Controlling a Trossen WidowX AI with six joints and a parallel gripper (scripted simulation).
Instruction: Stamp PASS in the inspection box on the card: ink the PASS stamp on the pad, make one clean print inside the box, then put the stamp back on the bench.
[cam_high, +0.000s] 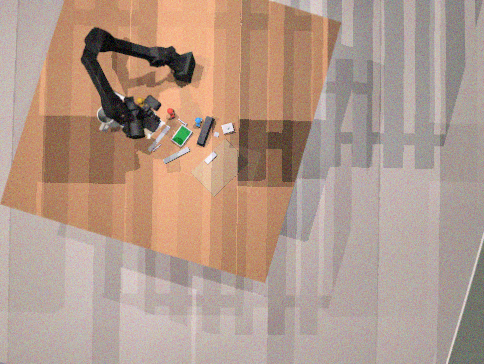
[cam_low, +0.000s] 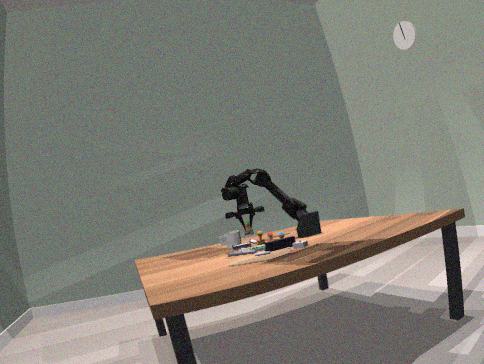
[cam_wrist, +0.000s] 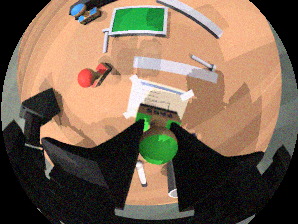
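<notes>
Stamp with green knob (cam_low: 248, 226) (cam_wrist: 158, 147), presumably PASS one, upright in gripper (cam_high: 145, 119) (cam_low: 248, 228) (cam_wrist: 157, 125), jaws closed partway, pinching neck below knob; raised above near part of card (cam_high: 161, 123) (cam_wrist: 170, 102). Likely light, rigid; smooth knob may slip, so neck grip suits pressing. Thin card probably stays put, taped at corners. Farther: green ink pad (cam_high: 181, 135) (cam_low: 258, 248) (cam_wrist: 139, 20).

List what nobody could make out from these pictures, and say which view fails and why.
- Print in the card's inspection box: wrist view, covered by the green-knobbed stamp.
- The stamp's inked face: wrist view, turned away.
- The card's printed lines: wrist view, too small and grainy.
- Fingertips: top view, hidden under the arm.
</notes>
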